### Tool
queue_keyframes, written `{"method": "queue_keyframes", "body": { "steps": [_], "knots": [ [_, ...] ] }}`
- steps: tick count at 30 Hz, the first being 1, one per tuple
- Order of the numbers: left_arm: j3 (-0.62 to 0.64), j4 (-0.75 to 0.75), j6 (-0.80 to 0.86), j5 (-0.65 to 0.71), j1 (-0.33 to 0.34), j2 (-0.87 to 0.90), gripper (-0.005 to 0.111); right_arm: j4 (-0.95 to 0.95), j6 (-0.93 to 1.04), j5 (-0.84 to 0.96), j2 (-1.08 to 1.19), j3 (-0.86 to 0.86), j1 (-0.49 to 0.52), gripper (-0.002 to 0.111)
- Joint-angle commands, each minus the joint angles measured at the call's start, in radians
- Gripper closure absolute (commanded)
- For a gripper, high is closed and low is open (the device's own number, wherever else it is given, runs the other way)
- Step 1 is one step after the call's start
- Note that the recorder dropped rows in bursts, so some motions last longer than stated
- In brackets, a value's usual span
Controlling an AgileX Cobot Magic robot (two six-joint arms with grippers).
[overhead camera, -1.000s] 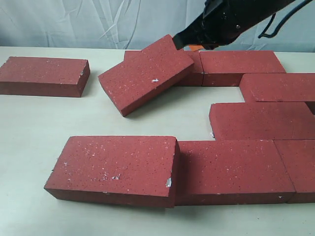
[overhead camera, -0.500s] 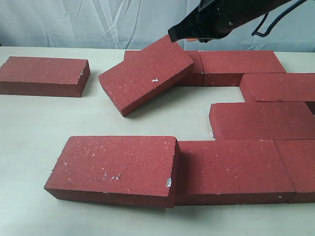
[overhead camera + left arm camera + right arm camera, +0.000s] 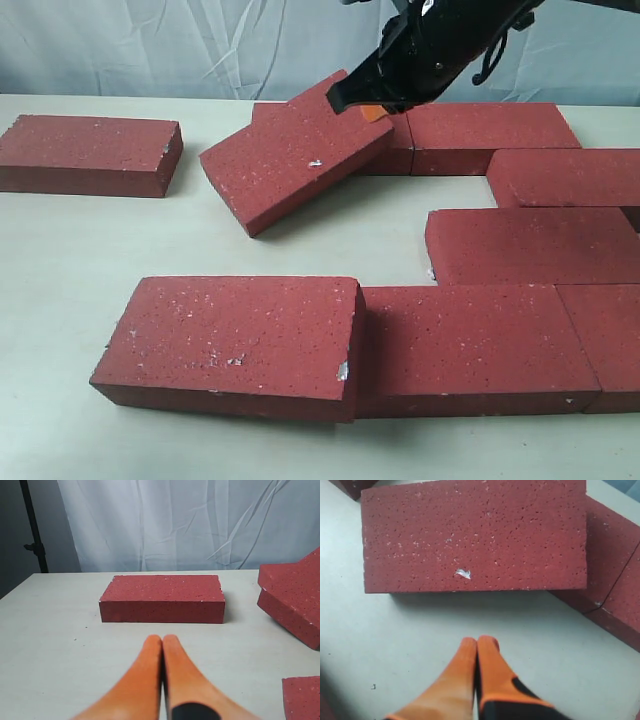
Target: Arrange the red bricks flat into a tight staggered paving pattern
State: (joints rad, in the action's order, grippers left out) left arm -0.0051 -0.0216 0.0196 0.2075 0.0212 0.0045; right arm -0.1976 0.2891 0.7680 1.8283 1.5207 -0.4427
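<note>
Several red bricks lie on the pale table. One tilted brick leans with its far corner on a back-row brick. My right gripper hangs shut and empty above that corner. In the right wrist view its orange fingertips are pressed together over bare table, just short of the tilted brick. My left gripper is shut and empty, well above the table, pointing at a lone brick; it is out of the exterior view.
The lone brick sits at the far left. Flat bricks lie at the back, right, middle right and in a front row. White cloth hangs behind.
The right arm has shifted slightly left and lower, still over the tilted brick's raised corner. No brick has moved.
</note>
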Motion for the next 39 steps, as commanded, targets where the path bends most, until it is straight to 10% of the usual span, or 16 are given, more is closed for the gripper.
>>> {"method": "queue_keyframes", "body": {
  "steps": [1, 13, 39],
  "knots": [
    [0.005, 0.001, -0.009, -0.012, -0.003, -0.005, 0.107, 0.012, -0.001, 0.015, 0.002, 0.011, 0.003, 0.109],
    [0.005, 0.001, -0.009, -0.012, -0.003, -0.005, 0.107, 0.098, -0.093, -0.103, 0.085, 0.027, 0.055, 0.109],
    [0.005, 0.008, -0.009, -0.012, -0.003, -0.005, 0.107, 0.439, -0.429, -0.044, 0.595, 0.690, 0.094, 0.109]
  ]
}}
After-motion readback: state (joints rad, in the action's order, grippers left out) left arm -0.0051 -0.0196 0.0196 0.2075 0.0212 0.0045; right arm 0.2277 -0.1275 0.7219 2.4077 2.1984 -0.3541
